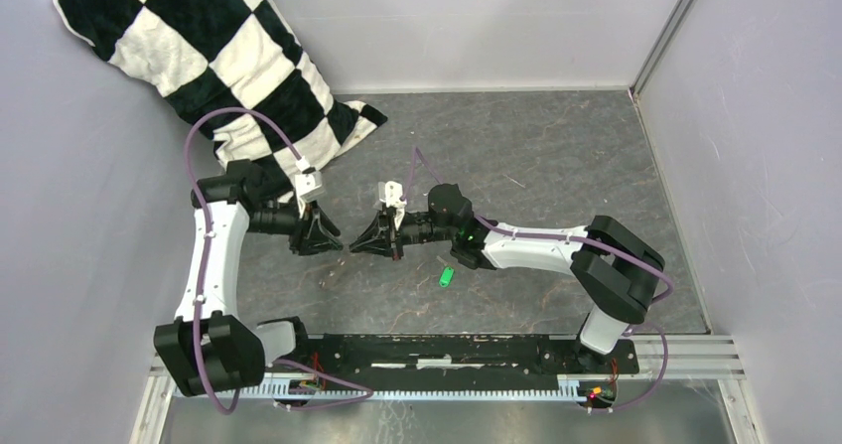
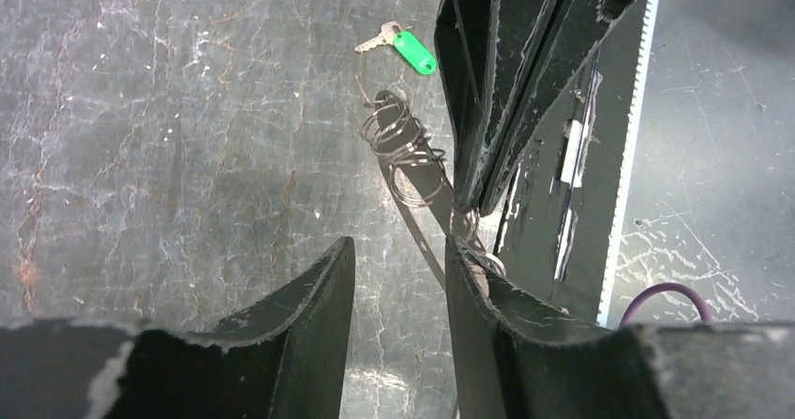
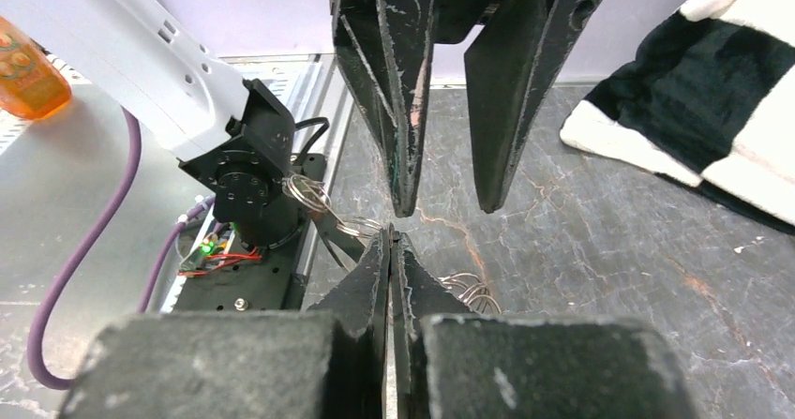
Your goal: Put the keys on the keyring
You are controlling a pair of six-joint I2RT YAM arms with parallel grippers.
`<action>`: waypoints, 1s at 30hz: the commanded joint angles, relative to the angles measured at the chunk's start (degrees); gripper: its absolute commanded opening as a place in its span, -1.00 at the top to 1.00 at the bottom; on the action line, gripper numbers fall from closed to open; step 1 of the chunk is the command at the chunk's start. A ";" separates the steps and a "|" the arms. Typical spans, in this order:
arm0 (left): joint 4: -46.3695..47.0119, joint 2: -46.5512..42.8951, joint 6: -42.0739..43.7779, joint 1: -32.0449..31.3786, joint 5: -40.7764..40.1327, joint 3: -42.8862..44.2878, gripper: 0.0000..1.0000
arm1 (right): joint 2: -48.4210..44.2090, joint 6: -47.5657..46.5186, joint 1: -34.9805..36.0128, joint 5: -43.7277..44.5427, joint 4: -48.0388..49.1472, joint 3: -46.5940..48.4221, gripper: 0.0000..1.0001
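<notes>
Grey marbled table (image 1: 556, 146) under both arms, and the business sits at its middle; the right gripper (image 3: 391, 243) has its fingers pressed flat together, and from what both wrist views show they pinch the thin wire of the keyring (image 2: 405, 147); its tangle of silvery loops hangs just off those tips, well above the table. Facing it tip to tip, the left gripper (image 2: 398, 250) stands with a modest gap between its fingers and nothing in them; the ring lies just ahead of that gap.

What the next move turns on, I'd judge, is the keys (image 2: 413, 52); the green tag and its small blade lie loose on the table, not on the ring. They rest past the right gripper as seen from the left fingers, beside the right forearm and towards the near edge; the long axis lies flat, slanted across the table. So the right arm is nearer, yet its fingers are occupied; the free left has the longer reach.

Further out, a black-and-white chequered pillow (image 1: 199, 57) slumps in the far left corner; plain pale walls (image 1: 447, 17) close it all in.
</notes>
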 commanded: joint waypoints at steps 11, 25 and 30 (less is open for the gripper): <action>-0.58 -1.49 -2.36 -8.67 -0.76 0.42 -0.04 | -2.32 0.06 0.20 -3.20 -0.34 1.76 0.98; -0.58 -3.34 -0.86 -16.28 -6.44 0.85 -0.45 | -6.94 -8.79 0.23 -1.10 -11.43 -0.46 0.99; -0.52 -3.65 -0.59 -16.84 -7.11 1.29 -0.44 | -9.15 -11.19 0.23 0.25 -13.77 -1.56 0.99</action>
